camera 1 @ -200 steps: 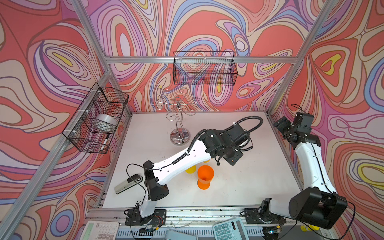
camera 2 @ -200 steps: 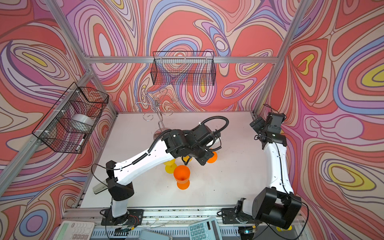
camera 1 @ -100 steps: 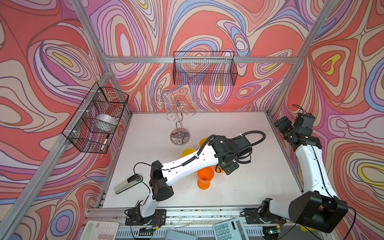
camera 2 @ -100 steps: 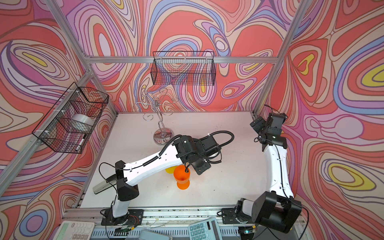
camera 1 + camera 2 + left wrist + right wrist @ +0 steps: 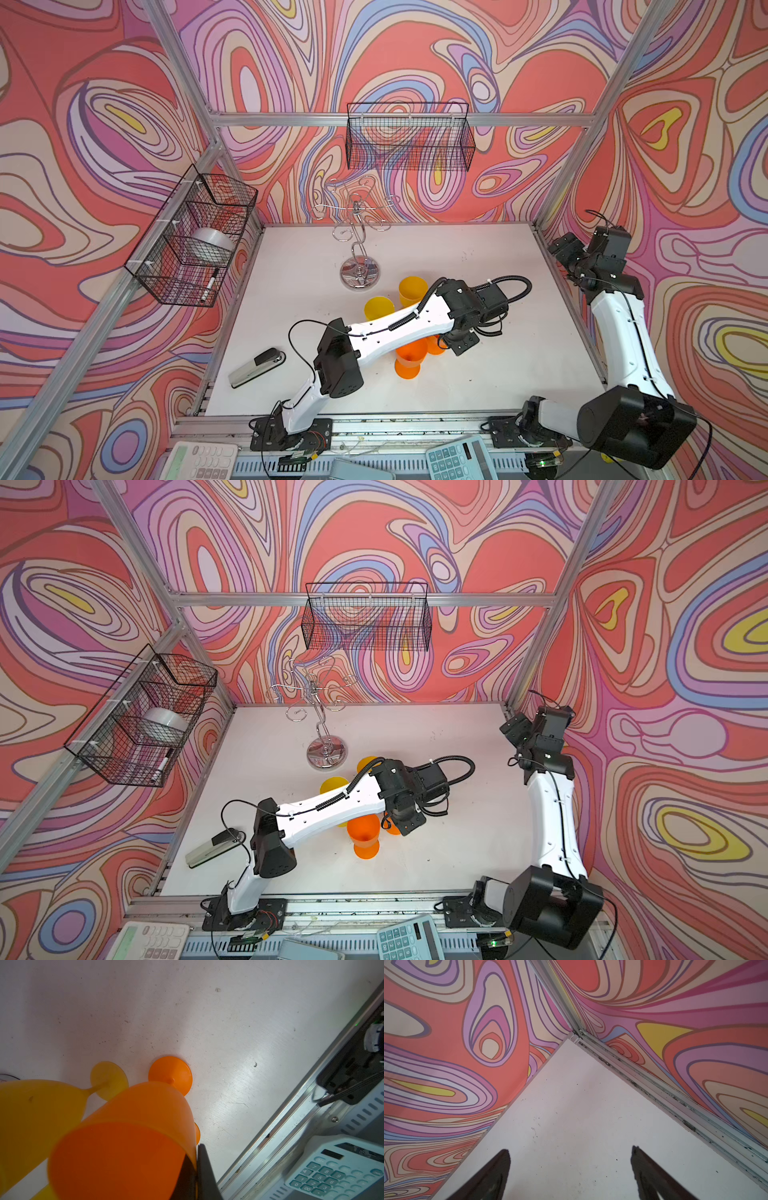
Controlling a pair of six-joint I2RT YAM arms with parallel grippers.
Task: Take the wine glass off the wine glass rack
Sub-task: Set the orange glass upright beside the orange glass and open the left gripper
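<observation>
Off the wine glass rack and well apart from it: orange wine glass, near the middle of the tabletop, a little toward the front. Held upright, long axis close to vertical, open rim up toward the wrist camera, round foot down at the tabletop; cannot tell whether foot and surface touch. In both top views mostly hidden under the wrist, only a sliver of the wine glass showing. Clamped at the rim by the left pincer, closed tight on the thin wall, one dark finger outside the bowl and the other a dark shape inside it. Just beside a second orange glass, also upright, with a yellow glass and an amber glass standing a little farther back, toward the rack. Rack upright at the back, left of centre, mirrored base flat on the tabletop, wavy stem rising to curled hooks. Left arm stretched from the front left mount across the middle, white forearm angled rightward and away, wrist bent sharply down, fingers aimed at the tabletop. Right arm raised along the right edge, forearm leaning toward the back corner, right pincer spread wide apart with only tabletop between its fingers.
</observation>
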